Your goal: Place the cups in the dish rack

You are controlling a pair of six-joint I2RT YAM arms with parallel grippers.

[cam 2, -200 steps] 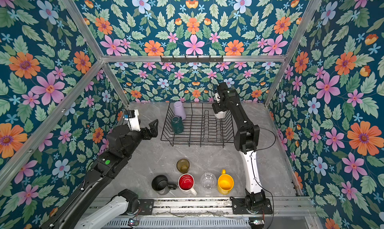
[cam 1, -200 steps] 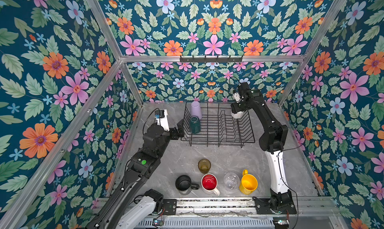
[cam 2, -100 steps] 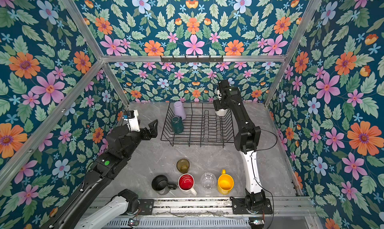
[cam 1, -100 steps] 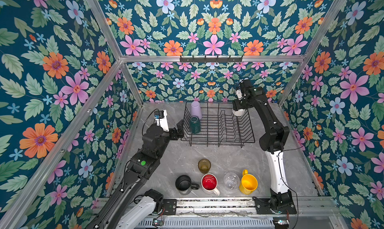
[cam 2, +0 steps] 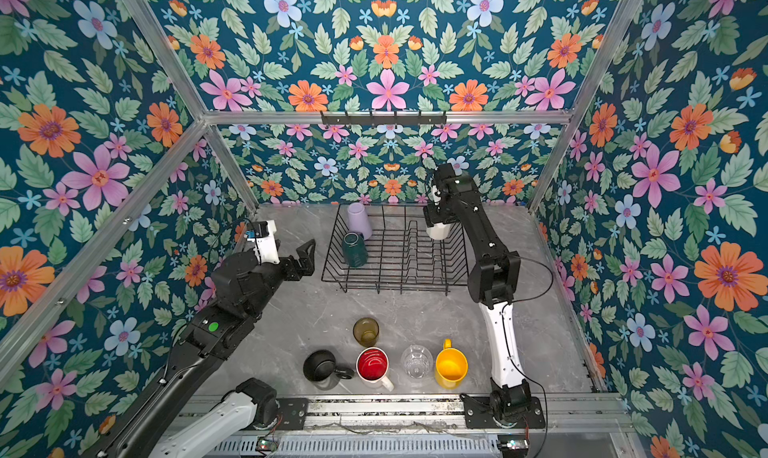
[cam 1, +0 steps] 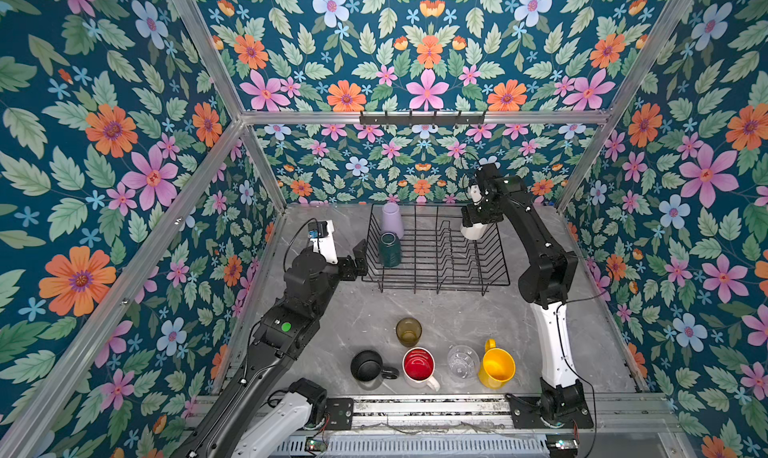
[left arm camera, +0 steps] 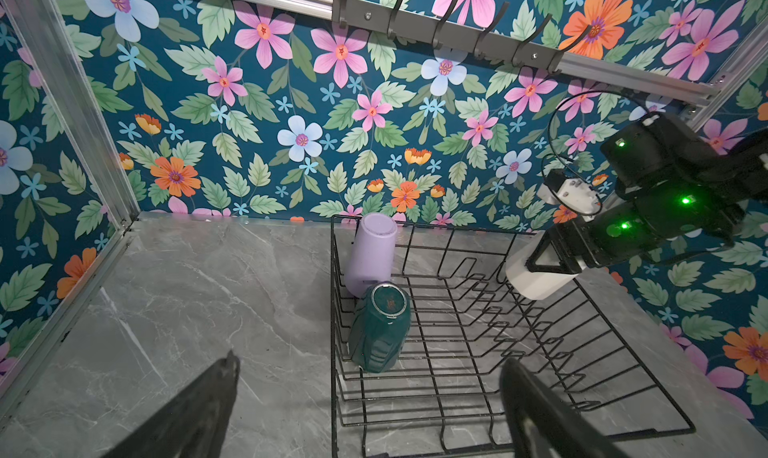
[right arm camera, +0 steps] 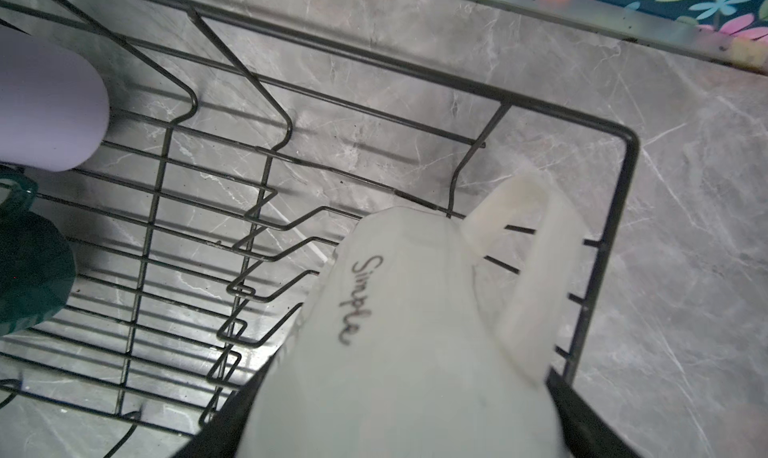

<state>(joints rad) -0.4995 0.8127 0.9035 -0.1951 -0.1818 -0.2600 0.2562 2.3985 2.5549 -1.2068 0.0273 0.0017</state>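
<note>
Right gripper [left arm camera: 548, 265] is clamped on the cream-white mug [right arm camera: 395, 331], held tilted above the far-right corner of the dish rack [right arm camera: 615, 211], not yet set down. Can't tell if the mouth faces down.

Risks as I see them:
- The handle sits just beside the rack's corner rim, so it may snag there on the way down.
- The prong row is just left of the mug; a tilted release could leave it propped or tipped over.

Left gripper [cam 2: 305, 258] has its jaws wide apart and empty, just beside the rack's left side, clear of my path.

Lilac tumbler [cam 1: 392, 221] and teal mug [cam 1: 389, 250] are in the rack's far-left part, touching.

Amber glass [cam 1: 408, 331], black mug [cam 1: 368, 365], red-inside white mug [cam 1: 419, 364], clear glass [cam 1: 462, 361] and yellow mug [cam 1: 496, 366] wait on the table, well in front of the rack.
</note>
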